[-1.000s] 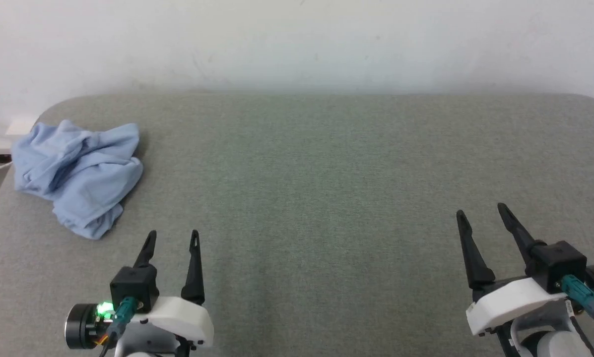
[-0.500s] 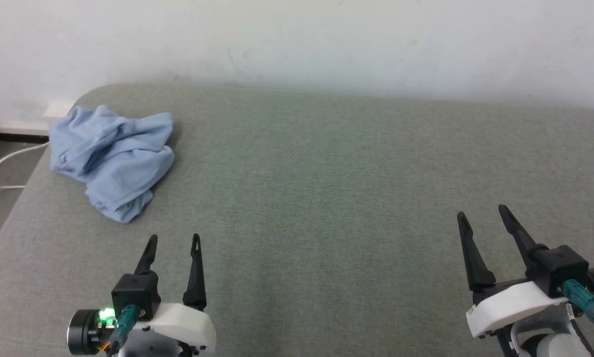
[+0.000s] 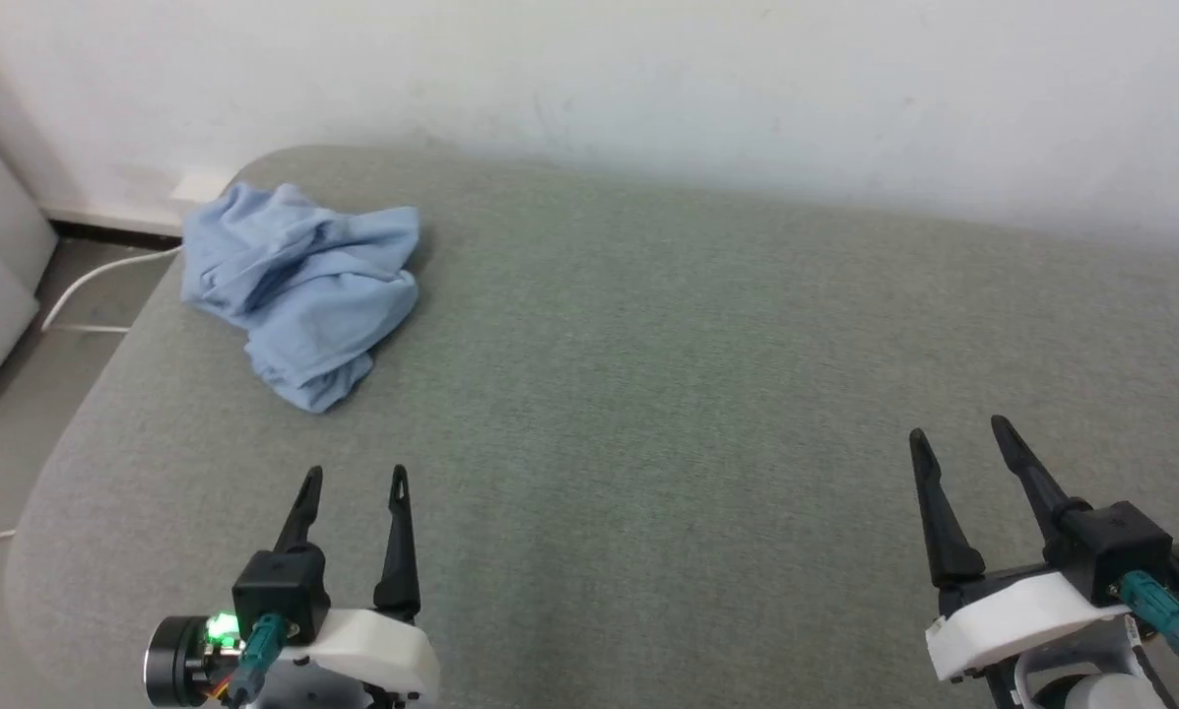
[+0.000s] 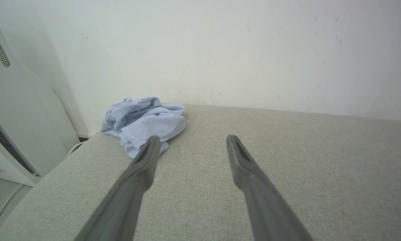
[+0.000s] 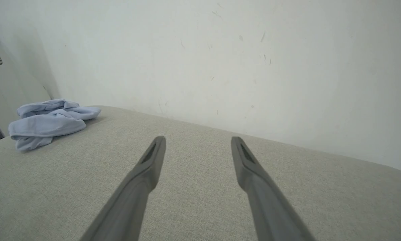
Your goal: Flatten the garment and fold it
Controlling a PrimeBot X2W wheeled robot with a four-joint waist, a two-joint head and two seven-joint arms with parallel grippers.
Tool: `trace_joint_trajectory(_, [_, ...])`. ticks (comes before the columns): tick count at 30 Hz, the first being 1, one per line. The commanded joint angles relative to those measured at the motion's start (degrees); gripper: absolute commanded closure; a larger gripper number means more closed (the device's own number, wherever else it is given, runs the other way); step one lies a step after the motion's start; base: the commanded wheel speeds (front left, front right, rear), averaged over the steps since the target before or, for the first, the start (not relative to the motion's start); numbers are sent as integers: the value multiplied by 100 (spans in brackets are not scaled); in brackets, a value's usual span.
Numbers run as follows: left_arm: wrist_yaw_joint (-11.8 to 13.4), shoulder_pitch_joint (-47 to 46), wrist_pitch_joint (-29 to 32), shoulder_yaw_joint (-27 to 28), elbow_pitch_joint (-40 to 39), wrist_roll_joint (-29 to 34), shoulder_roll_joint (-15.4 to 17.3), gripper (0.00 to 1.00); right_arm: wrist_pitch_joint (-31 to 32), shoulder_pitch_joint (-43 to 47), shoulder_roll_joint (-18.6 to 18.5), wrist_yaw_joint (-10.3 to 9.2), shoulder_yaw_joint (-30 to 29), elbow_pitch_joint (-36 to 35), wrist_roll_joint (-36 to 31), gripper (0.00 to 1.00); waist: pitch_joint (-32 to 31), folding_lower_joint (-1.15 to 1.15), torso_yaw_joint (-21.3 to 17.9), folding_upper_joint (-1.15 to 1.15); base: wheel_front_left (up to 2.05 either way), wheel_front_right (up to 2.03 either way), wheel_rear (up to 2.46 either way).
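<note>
Crumpled T-shirt (image 3: 298, 286) at far-left corner of surface (image 3: 697, 374), untouched.
My left claw (image 3: 355, 473) and right claw (image 3: 956, 428) spread, empty, well short; a blind pinch may gather several layers or nudge it overboard.

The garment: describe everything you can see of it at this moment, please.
The garment is light blue, soft-looking cloth, crumpled into a loose heap of folds and creases. A stitched hem shows at its near end. No sleeve, collar or print can be made out. It lies near the far left corner of the grey-green padded surface, close to the wall, resting on that surface alone. The left gripper, the nearer one, is open and apart from it.
</note>
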Motion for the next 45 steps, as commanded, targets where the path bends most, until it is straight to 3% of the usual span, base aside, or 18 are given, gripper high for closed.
trace_joint_trajectory(1, [65,95,-67,-33,23,-44,-3,0,-63,73,13,-6,2,17,85,0,-13,0,155,0,0,0,0])
trace_joint_trajectory(45, [365,305,-582,-385,12,-113,-5,0,-578,255,21,-10,270,388,272,0,-22,0,1397,0,0,0,0])
